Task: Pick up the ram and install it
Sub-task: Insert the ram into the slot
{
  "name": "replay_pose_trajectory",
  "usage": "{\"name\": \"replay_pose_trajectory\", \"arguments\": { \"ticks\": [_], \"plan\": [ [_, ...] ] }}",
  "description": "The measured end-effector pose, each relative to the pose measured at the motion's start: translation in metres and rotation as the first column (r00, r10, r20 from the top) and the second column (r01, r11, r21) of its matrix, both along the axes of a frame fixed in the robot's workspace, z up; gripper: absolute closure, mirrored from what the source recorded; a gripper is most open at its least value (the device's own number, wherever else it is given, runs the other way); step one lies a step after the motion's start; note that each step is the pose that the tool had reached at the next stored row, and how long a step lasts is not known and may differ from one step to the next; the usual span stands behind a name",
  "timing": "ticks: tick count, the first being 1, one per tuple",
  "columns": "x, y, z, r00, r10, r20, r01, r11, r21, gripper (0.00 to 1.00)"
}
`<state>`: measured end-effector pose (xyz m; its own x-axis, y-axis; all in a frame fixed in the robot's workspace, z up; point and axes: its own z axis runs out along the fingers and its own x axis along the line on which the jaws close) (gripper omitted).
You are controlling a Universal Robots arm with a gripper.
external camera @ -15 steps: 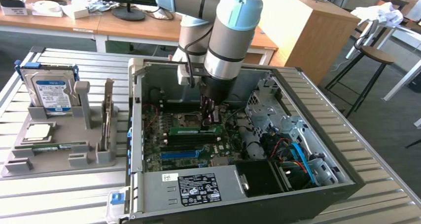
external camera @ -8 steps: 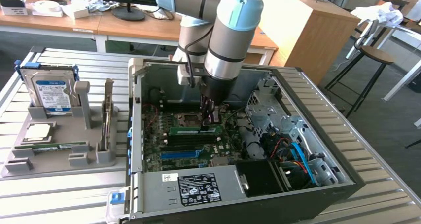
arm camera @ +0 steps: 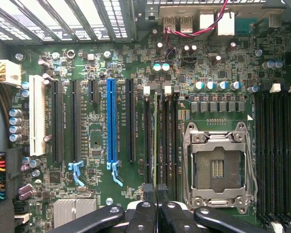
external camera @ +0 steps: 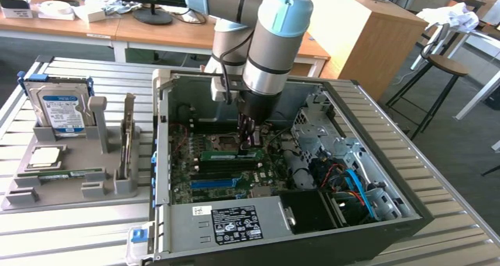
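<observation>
Gripper [external camera: 250, 140]: was closed — clamped on the ram [external camera: 226, 155].
Ram: stood on edge directly beneath it — over the motherboard [arm camera: 97, 63] slots.

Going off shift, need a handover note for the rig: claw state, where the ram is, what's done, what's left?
Claw: shut on the ram, gripping its top edge.
Ram: inside the open PC case, standing on edge in line with the memory slots beside the empty CPU socket.
Done: ram picked up and brought to the slots.
Left: cannot tell whether it is fully seated; claw not yet released.
</observation>
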<state>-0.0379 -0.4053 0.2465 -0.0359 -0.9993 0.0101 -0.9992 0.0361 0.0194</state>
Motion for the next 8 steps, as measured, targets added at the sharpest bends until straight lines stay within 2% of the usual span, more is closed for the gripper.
{"name": "replay_pose_trajectory", "arguments": {
  "ticks": [8],
  "plan": [
    [0.0001, 0.0000, -0.0003, 0.9999, 0.010, 0.0000, -0.010, 0.9999, -0.0001, 0.89]
  ]
}}
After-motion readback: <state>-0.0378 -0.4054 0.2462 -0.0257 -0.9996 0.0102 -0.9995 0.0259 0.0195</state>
